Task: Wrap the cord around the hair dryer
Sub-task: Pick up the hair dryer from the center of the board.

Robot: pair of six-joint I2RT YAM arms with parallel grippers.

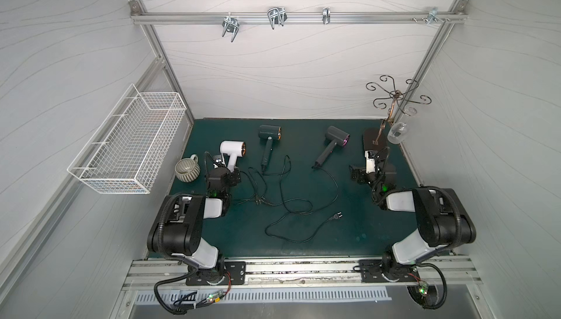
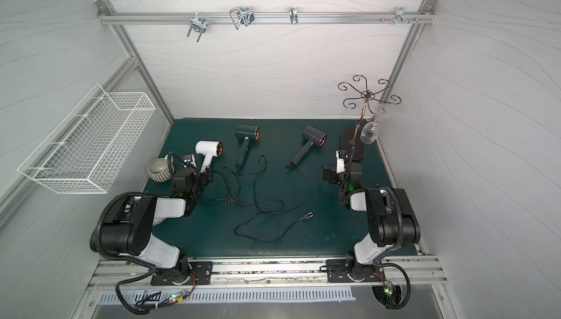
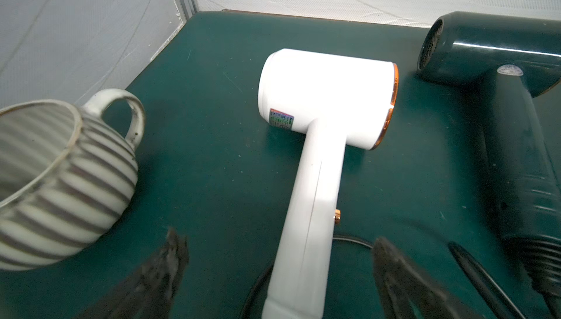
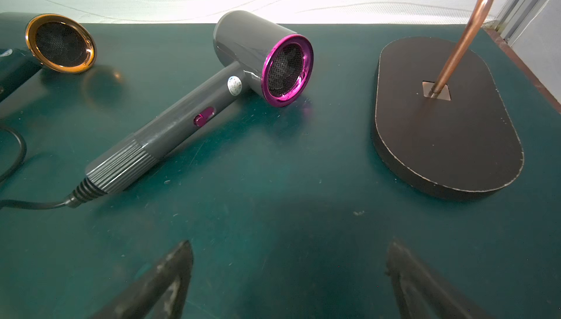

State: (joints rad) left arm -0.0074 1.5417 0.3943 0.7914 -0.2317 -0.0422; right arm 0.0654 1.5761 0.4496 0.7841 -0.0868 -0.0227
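While both arms sit low over the green mat [image 1: 349, 241], nothing on it is held, so you are looking at an untouched layout. A white wire basket [image 1: 127, 147] hangs on the left wall, off the mat.

Your left gripper [image 3: 279, 243] has its jaws spread wide. In the left wrist view they straddle the lower end of the white hair dryer [image 3: 324, 95]'s handle, with a gap on each side. Your right gripper [image 4: 290, 247] is also spread wide, with only bare mat between its fingers.

A scrolled metal stand has its dark oval base [image 4: 446, 126] in the far right corner, just beyond the right gripper. A glass [image 1: 397, 133] hangs upside down from the stand.

Three dryers lie flat across the far half of the mat. The white one is at the left. A dark green hair dryer [image 1: 268, 138] with a gold ring lies in the middle. A grey hair dryer [image 4: 252, 44] with a magenta ring lies to the right, well apart from the right gripper.

A ribbed mug [image 1: 187, 169] stands near the left edge of the mat, beside the left gripper.

No cord is wound round a dryer. The white dryer's cord [image 3: 353, 239], the green dryer's cord [image 3: 473, 264] and the grey dryer's cord [image 4: 30, 204] trail loose toward the middle of the mat, looping over one another. One plug [image 1: 335, 216] lies alone toward the near side.
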